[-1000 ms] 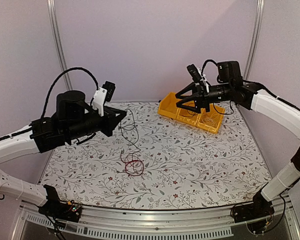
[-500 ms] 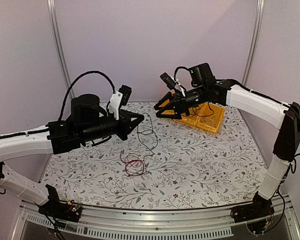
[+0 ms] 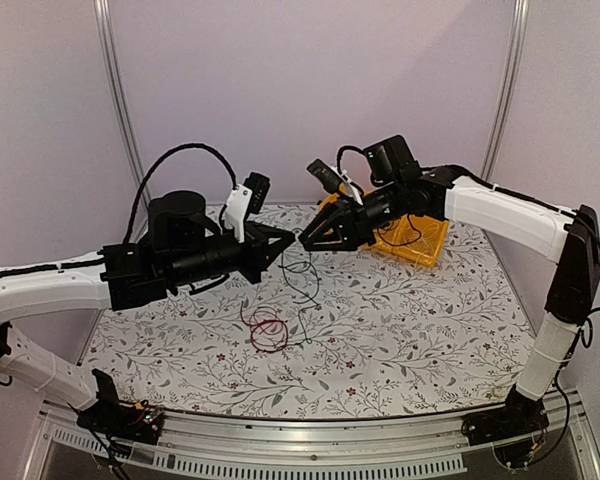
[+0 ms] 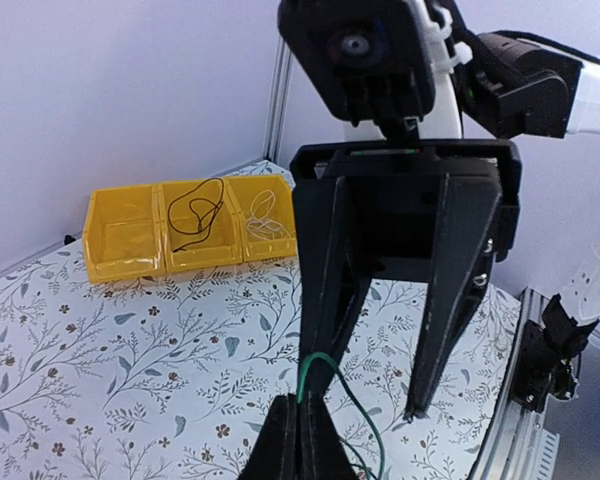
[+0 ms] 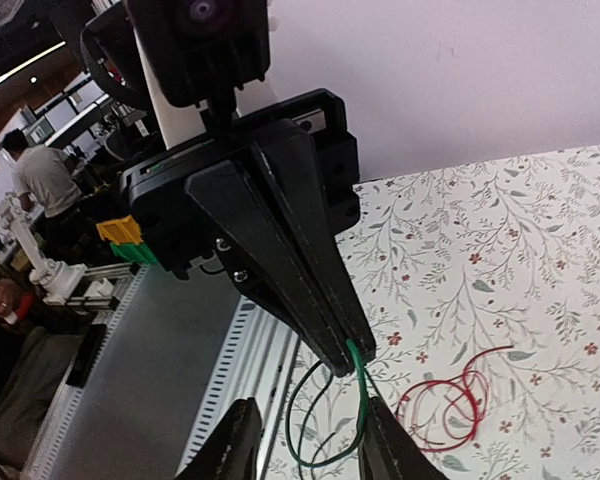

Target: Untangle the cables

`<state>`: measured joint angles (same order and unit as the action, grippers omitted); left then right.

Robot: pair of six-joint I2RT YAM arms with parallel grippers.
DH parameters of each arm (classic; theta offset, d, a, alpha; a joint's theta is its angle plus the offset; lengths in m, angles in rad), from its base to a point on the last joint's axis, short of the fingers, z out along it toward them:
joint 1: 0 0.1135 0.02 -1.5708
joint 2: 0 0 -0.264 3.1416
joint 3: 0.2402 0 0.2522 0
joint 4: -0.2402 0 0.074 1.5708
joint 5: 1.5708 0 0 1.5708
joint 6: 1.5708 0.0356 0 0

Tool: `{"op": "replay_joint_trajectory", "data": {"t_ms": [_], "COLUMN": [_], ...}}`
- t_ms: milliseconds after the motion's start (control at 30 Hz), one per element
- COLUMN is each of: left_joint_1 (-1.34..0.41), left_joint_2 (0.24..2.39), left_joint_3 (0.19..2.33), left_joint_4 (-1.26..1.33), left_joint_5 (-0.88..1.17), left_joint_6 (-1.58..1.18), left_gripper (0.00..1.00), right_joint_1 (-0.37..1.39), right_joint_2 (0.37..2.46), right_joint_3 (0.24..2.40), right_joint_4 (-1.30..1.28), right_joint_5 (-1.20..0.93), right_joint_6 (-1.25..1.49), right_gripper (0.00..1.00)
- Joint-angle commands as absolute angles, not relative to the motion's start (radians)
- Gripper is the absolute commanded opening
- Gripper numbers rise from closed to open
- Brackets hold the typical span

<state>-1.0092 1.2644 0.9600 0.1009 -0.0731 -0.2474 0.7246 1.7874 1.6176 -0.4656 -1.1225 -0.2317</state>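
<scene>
My left gripper (image 3: pixel 291 243) is shut on a thin green cable (image 3: pixel 302 280) and holds it above the table; the cable hangs down in loops. In the left wrist view my fingers (image 4: pixel 300 445) pinch its green bend (image 4: pixel 311 378). My right gripper (image 3: pixel 308 243) is open and points straight at the left fingertips, almost touching them. Its two fingers (image 4: pixel 450 300) straddle the held cable. In the right wrist view my open gripper (image 5: pixel 315 450) faces the shut left gripper (image 5: pixel 345 362) and the green loop (image 5: pixel 358 400). A red cable coil (image 3: pixel 268 330) lies on the table below, also in the right wrist view (image 5: pixel 460 400).
A row of yellow bins (image 3: pixel 418 238) stands at the back right of the flowered mat. In the left wrist view the bins (image 4: pixel 120 240) hold a black cable (image 4: pixel 195 215) and a white cable (image 4: pixel 265 215). The metal table rail (image 3: pixel 280 450) runs along the near edge.
My right arm has swung left from over the yellow bins to meet the left gripper. My left gripper has moved right with the green cable still held.
</scene>
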Motion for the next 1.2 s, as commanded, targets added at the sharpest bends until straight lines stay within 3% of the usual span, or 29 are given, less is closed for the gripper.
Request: {"op": "replay_joint_trajectory", "data": {"t_ms": [0, 133, 233, 333, 533, 833, 1167], "left_joint_1": [-1.027, -1.027, -1.026, -1.024, -1.007, -0.939, -0.865], "left_joint_2": [1.259, 1.265, 1.3, 1.369, 1.53, 1.742, 1.742], "left_joint_3": [0.983, 0.975, 0.967, 0.971, 0.993, 0.987, 0.913], "left_joint_4": [0.131, 0.126, 0.142, 0.178, 0.298, 0.371, 0.4], "left_joint_5": [-0.108, -0.149, -0.211, -0.279, -0.297, -0.267, -0.231], "left_joint_6": [-0.239, -0.238, -0.218, -0.209, -0.231, -0.337, -0.386], "left_gripper": [0.0, 0.0, 0.2, 0.28, 0.27, 0.17, 0.14], "right_joint_1": [0.727, 0.727, 0.727, 0.727, 0.727, 0.725, 0.636], "right_joint_2": [1.793, 1.769, 1.726, 1.672, 1.617, 1.494, 1.412], "right_joint_3": [1.602, 1.589, 1.579, 1.568, 1.608, 1.677, 1.737], "right_joint_4": [-0.473, -0.456, -0.446, -0.444, -0.54, -0.69, -0.777], "right_joint_5": [-1.179, -1.248, -1.303, -1.321, -1.323, -1.306, -1.256], "right_joint_6": [-0.209, -0.198, -0.185, -0.188, -0.233, -0.378, -0.453], "right_gripper": [0.27, 0.01, 0.0, 0.0, 0.0, 0.0, 0.0]}}
